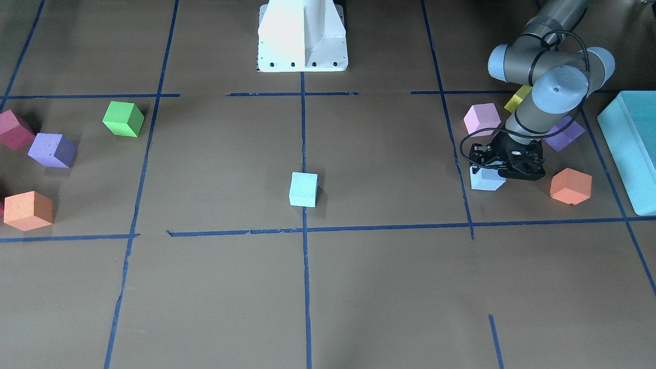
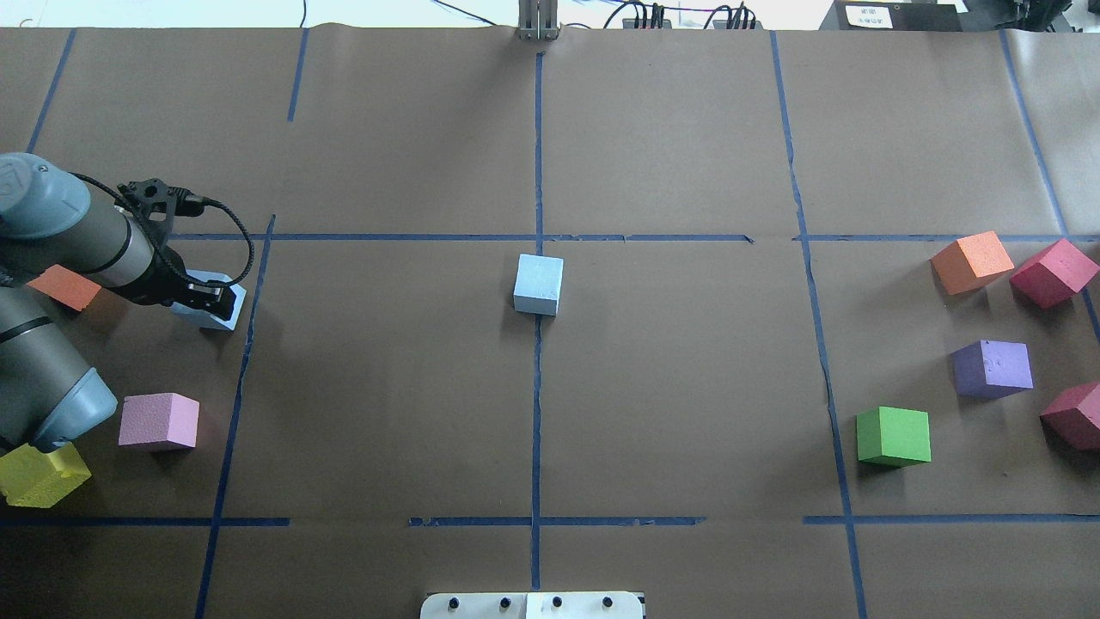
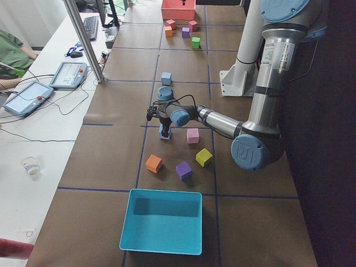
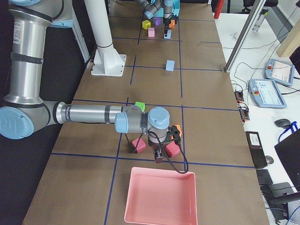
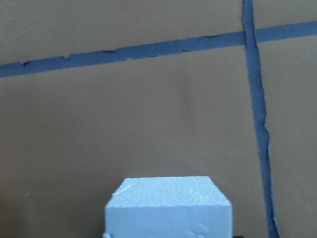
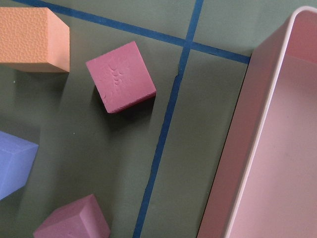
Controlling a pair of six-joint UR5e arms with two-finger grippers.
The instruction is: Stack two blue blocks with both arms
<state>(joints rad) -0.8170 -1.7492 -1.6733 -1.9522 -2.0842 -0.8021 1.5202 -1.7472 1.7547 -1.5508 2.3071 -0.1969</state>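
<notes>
One blue block (image 1: 303,189) stands alone at the table's middle on the centre tape line; it also shows in the overhead view (image 2: 539,284). The other blue block (image 1: 484,180) rests on the table on the robot's left, also in the overhead view (image 2: 225,303). My left gripper (image 1: 505,171) is down at table level with its fingers around this block and is closing on it. In the left wrist view the block (image 5: 168,208) fills the bottom centre and no fingers show. My right gripper (image 4: 158,157) shows only in the exterior right view, above the cubes beside the pink tray. It is open.
Around the left gripper lie a pink cube (image 1: 482,118), an orange cube (image 1: 570,185), a purple cube (image 1: 564,134), a yellow cube (image 2: 39,475) and a turquoise box (image 1: 630,143). On the other side lie green (image 2: 894,436), purple, orange and magenta (image 6: 120,77) cubes beside a pink tray (image 6: 262,124).
</notes>
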